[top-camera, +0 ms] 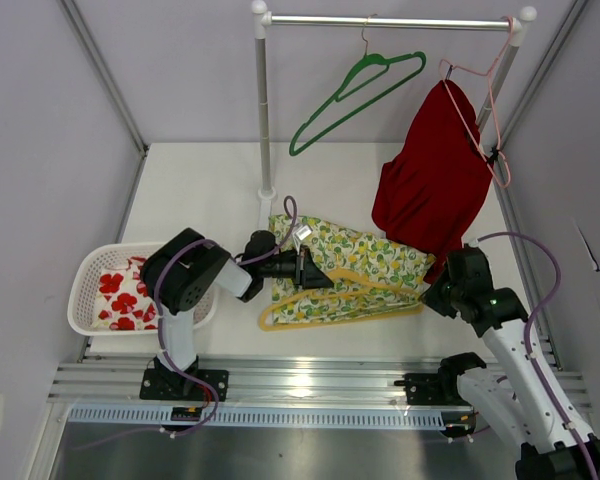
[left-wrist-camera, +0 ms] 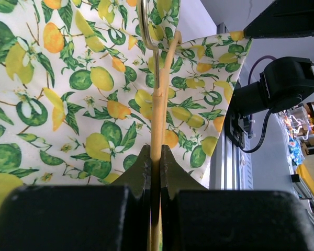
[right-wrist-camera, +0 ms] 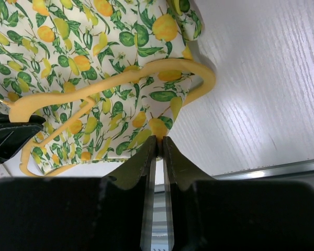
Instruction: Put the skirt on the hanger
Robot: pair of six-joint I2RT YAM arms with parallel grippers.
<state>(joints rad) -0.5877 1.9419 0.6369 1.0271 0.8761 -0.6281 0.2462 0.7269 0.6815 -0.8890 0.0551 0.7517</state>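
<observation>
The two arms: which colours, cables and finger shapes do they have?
Both the left arm and the right arm have black rounded joints and white links. A thin purple cable loops along each. The fingers are black wedges, narrowing to the tips.

Left arm (top-camera: pixel 192 272) folded low, elbow raised, wrist turned to the right. Left gripper (top-camera: pixel 311 271) lay level, jaws clamped on the bar of the hanger (left-wrist-camera: pixel 158 104). Right arm (top-camera: pixel 502 335) leaned forward and inward. Right gripper (top-camera: pixel 436 293) pointed down-left, fingertips (right-wrist-camera: pixel 146 151) pinched together at the hem of the skirt (right-wrist-camera: pixel 94 63).
</observation>
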